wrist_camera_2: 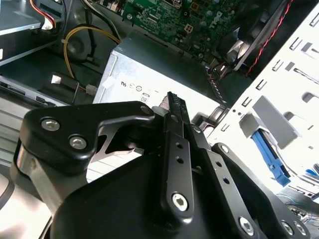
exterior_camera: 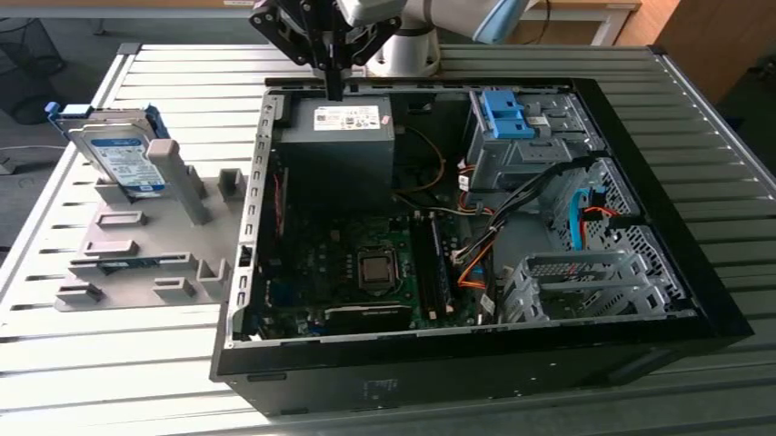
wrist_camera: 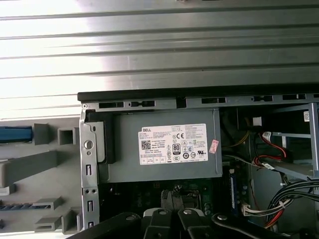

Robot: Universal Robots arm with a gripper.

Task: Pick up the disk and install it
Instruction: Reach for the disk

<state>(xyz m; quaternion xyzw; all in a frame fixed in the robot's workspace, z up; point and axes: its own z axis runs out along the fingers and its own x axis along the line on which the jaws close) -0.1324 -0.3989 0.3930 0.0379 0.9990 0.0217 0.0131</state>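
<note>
Silver-grey, the disk [exterior_camera: 122, 156] stood propped in the grey fixture [exterior_camera: 136, 272] on the tabletop [exterior_camera: 122, 363], well apart from the closed, empty claw [exterior_camera: 333, 91] hovering over the power supply [exterior_camera: 337, 150], which it might have struck if lowered carelessly.

The arm [exterior_camera: 427, 13] enters at the top of the exterior view, wrist directed downward. The gripper [exterior_camera: 333, 89] hangs vertical. Its 2 black fingers [wrist_camera_2: 175, 149] are pressed flush together along their length, with the linkage bars [wrist_camera_2: 89, 124] spread outward behind them.
</note>
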